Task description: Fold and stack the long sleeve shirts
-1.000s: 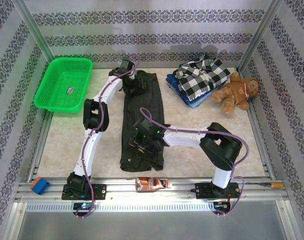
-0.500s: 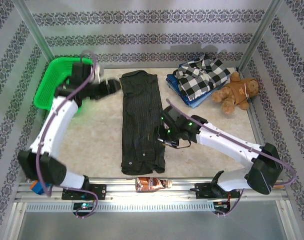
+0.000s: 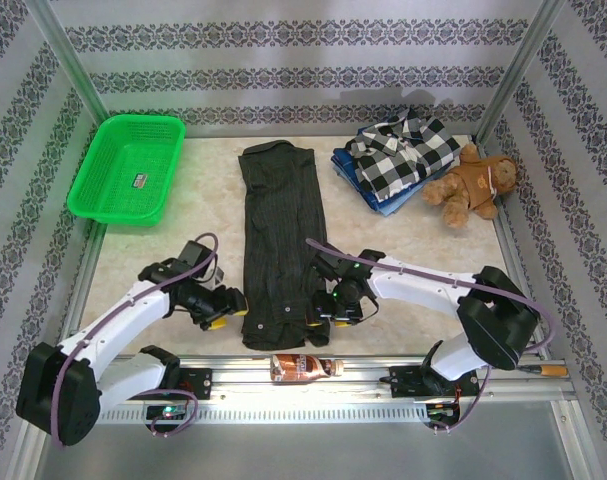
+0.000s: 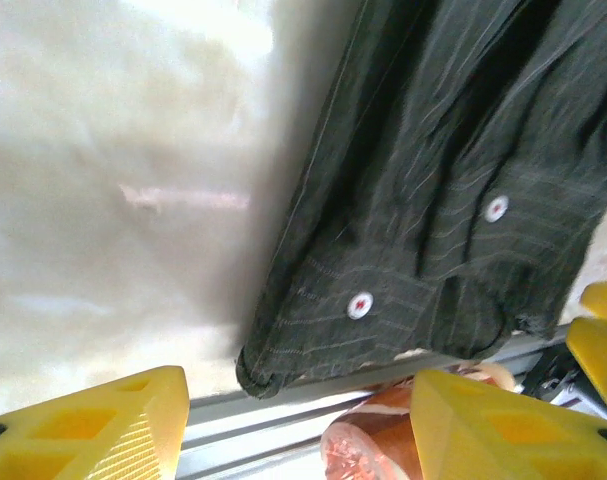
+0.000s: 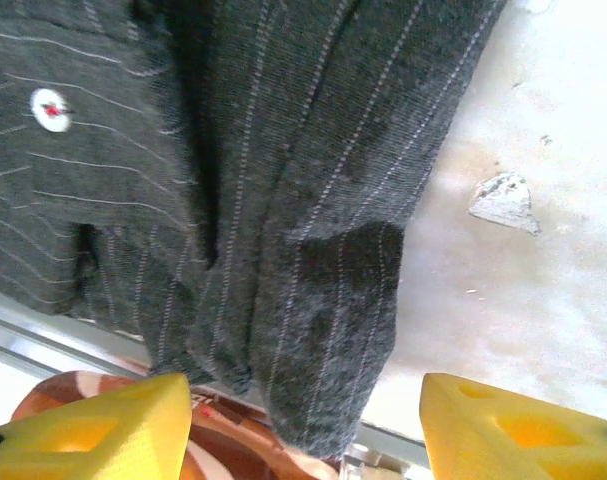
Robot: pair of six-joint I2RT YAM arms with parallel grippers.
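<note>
At the lower middle of the top view, hovering low with both arms on either side of the near end of the dark pinstriped shirt [image 3: 281, 240]. Lying as a narrow strip down the middle of the counter [image 3: 153, 260], running its long axis from the bottom of the frame straight up toward the back wall, with white buttons showing at the near end.

Flanking that near end: left fingers [image 4: 93, 430] just off its left corner, right fingers [image 5: 93, 425] at its right corner, the right ones nearer. Standing spread apart on both sides and gripping nothing; in the wrist views, showing cloth ahead of the yellow tips rather than pinched between them.

Judging the coming move as a pinch on the two near corners and a carry up along the strip, so needing both pairs down onto the hem edge first.

Crowding the hem from below: a brown bottle [image 3: 303, 367] lying on the rail [image 3: 383, 365] just beside the cloth, possibly getting in the way of a low approach.

Sitting at the upper right, well apart: the black-and-white checked shirt [image 3: 403, 152] on top of a blue garment [image 3: 383, 205], with a teddy bear [image 3: 475, 185] just beside. Resting at the upper left, a green basket [image 3: 118, 217], well apart from the shirts.
</note>
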